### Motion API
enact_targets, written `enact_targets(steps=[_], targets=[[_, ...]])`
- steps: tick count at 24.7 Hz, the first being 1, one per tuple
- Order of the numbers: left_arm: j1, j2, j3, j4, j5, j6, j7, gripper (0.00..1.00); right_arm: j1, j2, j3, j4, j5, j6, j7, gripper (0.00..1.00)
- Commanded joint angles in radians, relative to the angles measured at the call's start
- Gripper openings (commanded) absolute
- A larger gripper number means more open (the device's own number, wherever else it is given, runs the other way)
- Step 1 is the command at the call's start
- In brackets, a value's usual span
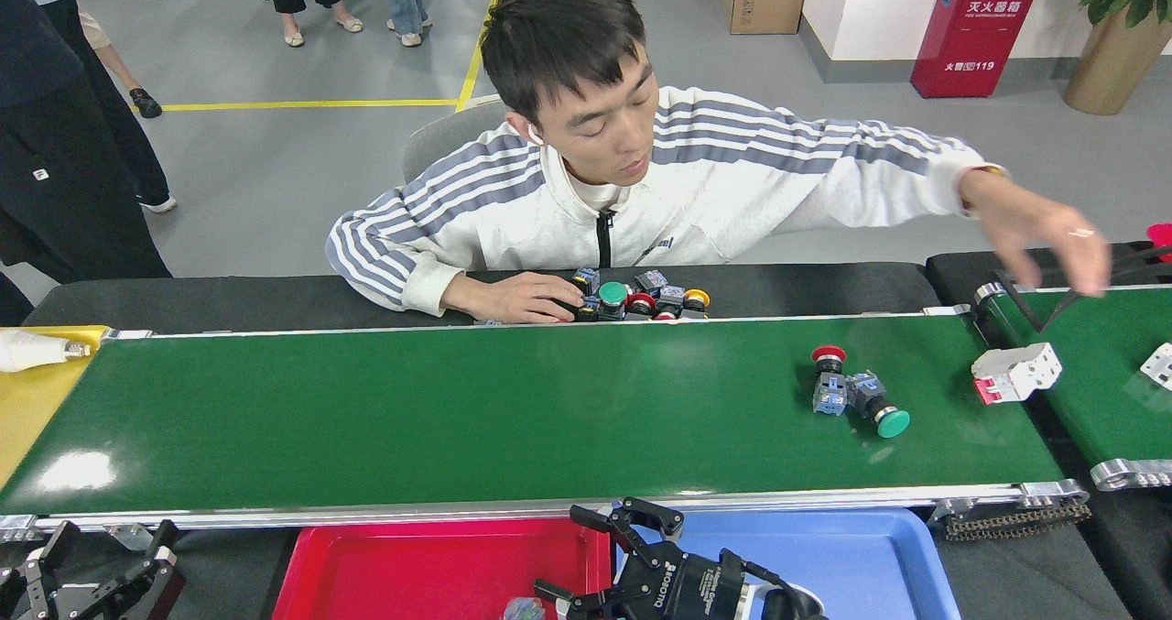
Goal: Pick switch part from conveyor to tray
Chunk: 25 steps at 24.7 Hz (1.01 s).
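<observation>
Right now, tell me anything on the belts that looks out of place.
A white breaker lies tipped across the gap, half off the near end of the small belt beside the big conveyor. On the conveyor, the red button switch and the green button switch lie jumbled together.

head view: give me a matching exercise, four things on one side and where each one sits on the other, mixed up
Things:
1. red-capped switch
2. white breaker
3. right gripper
4. left gripper

Places:
A. low at the left edge, below the conveyor rail
B. on the wide green belt, beside a green-capped switch
C. over the red tray
D. at the gap between the two belts

Pairs: 1-B, 2-D, 3-C, 4-A
</observation>
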Motion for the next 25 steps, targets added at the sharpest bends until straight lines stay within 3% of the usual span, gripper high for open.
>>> enact_targets(steps=[1, 5, 10, 15, 19, 25], targets=[[-0.002, 0.001, 0.005, -0.015, 0.001, 0.011, 0.001, 1.00, 0.061, 0.016, -0.144, -0.036, -0.004, 0.079, -0.019, 1.00], [0.000, 0.001, 0.005, -0.028, 0.001, 0.010, 0.000, 1.00, 0.195, 0.095, -0.408, -0.105, -0.005, 0.243, -0.117, 1.00], [0.001, -0.002, 0.005, -0.031, 0.001, 0.007, 0.000, 1.00, 0.270, 0.059, -0.483, -0.120, -0.005, 0.391, -0.149, 1.00], [-0.014, 0.004, -0.007, -0.026, -0.003, 0.002, 0.000, 1.00, 0.178, 0.034, -0.457, -0.104, 0.010, 0.391, -0.137, 1.00], [-0.022, 0.004, -0.009, -0.029, -0.003, 0.002, 0.000, 1.00, 0.066, -0.033, -0.308, -0.008, 0.056, 0.411, -0.125, 1.00], [-0.026, 0.007, -0.009, -0.028, -0.003, 0.003, 0.000, 1.00, -0.077, -0.033, -0.158, 0.119, 0.059, 0.434, -0.023, 1.00]])
